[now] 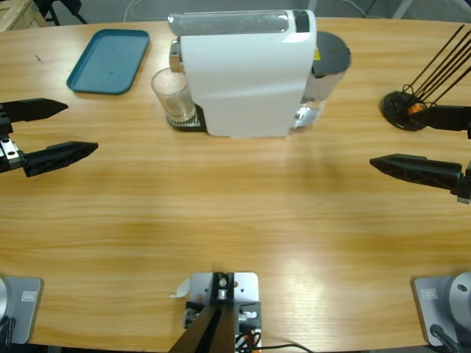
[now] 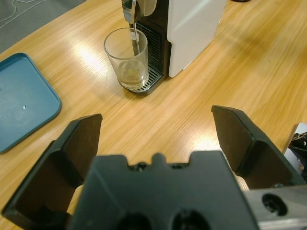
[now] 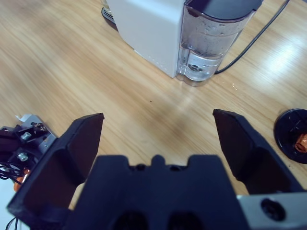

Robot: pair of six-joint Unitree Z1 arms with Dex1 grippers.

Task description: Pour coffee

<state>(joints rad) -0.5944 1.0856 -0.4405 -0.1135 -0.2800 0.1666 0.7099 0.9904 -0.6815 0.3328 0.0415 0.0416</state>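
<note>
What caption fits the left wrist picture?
Open left pincer faces an empty glass under the white coffee machine.

The right gripper (image 3: pixel 156 143) fills the bottom of the frame, jaws spread wide over bare wooden table (image 3: pixel 72 62). At top centre stands a white coffee machine (image 3: pixel 148 28) with its clear water tank (image 3: pixel 211 43); a black round stand (image 3: pixel 293 135) sits at the right edge.

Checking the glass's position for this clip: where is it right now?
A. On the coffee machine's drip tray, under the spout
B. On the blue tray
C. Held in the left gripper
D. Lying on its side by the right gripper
A. The glass stands upright on the drip tray of the coffee machine, under the spout, nothing in it; both grippers are open and apart from it.
</note>
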